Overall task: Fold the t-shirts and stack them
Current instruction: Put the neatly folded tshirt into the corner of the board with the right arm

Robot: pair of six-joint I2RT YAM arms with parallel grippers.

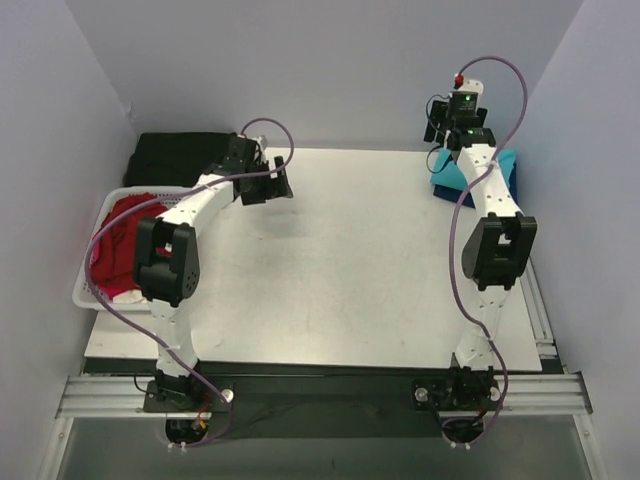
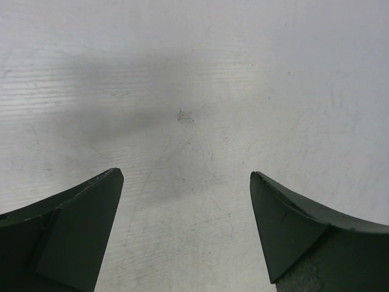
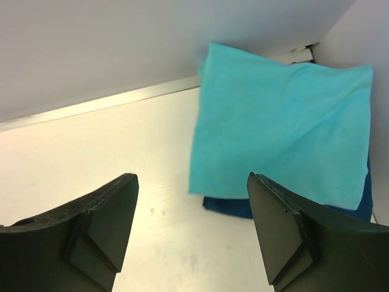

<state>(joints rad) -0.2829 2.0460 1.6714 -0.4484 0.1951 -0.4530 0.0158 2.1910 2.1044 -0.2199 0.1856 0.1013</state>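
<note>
The left gripper (image 2: 185,234) hung over the bare white table (image 2: 194,73), its two dark fingers (image 2: 79,231) spread wide with nothing between them. In the overhead view it sat in the upper left part of the frame, above the table surface and to the right of the basket (image 1: 88,290). That white slatted basket stood at the left edge of the frame, and the red t-shirt (image 1: 125,230) lay crumpled inside it, partly hidden by the left arm. A black cloth (image 1: 180,155) lay behind the basket, in the upper left corner against the back wall.

The right gripper (image 3: 191,234) was up in the upper right of the overhead view, close to the back wall. Its fingers (image 3: 285,231) stood apart and held nothing. Beyond their tips, in the upper right of the right wrist view, the turquoise t-shirt (image 3: 279,134) lay folded flat in the table's far corner where the walls met. It rested on top of the navy t-shirt (image 3: 228,207), of which only a thin strip showed along the lower edge of the stack. Neither gripper touched any shirt
</note>
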